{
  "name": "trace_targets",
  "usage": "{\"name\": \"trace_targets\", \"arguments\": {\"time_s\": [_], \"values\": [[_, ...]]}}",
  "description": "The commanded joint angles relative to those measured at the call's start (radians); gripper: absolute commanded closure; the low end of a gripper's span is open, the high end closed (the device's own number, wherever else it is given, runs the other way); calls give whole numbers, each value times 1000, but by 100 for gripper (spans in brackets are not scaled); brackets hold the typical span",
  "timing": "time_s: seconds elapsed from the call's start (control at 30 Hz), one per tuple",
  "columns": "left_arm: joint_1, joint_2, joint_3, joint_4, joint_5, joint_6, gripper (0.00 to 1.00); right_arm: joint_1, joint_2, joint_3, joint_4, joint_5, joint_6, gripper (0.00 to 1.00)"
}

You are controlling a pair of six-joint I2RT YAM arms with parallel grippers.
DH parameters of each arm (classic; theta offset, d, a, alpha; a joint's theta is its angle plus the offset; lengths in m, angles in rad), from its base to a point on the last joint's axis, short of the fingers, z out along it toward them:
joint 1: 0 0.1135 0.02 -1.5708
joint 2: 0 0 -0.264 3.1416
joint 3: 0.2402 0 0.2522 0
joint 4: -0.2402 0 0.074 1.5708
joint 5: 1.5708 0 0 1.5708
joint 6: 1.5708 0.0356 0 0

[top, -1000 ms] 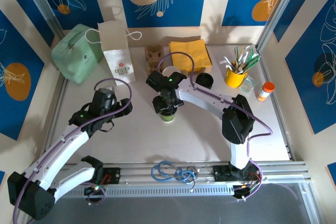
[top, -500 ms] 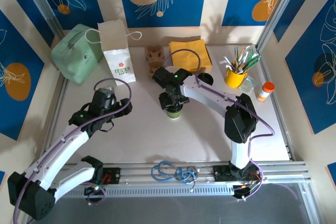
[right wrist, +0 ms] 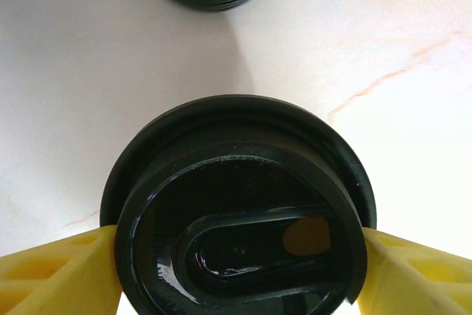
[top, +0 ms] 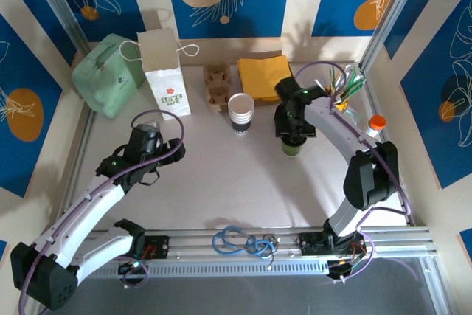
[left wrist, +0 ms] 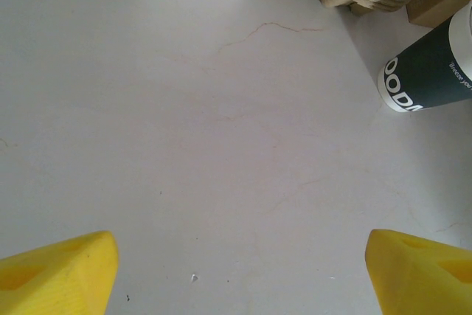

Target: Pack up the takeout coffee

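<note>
I'm clamping the coffee at its lid in the right gripper, the left gripper hanging wide open and empty, and reckoning it needs carrying toward the pen cup next.

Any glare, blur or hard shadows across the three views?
Right wrist: the table is nearly blown out to white, and there are glossy highlights on the takeout coffee lid, though it stays sharp. Left wrist: flat, even light, with the yellow fingertips slightly soft. Top external: soft diffuse shadows, no motion blur.
</note>
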Motion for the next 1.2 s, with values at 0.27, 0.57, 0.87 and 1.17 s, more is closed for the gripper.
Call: {"name": "trace_targets", "arguments": {"time_s": [0.27,0.57,0.87,1.17], "values": [[17,-8,-12,-18,19,1,13,-258,-48,-60,73,-30,-71,24],[21,-17,-11,-29,18,9,13,-372,-14,-33,111,-66,-69,25],[29,-21,-6,-30,29,3,13,-445,21,-2,122,-94,-68,25],[42,-27,-3,-5,74,-4,12,-477,38,-1,135,-153,-71,22]]}}
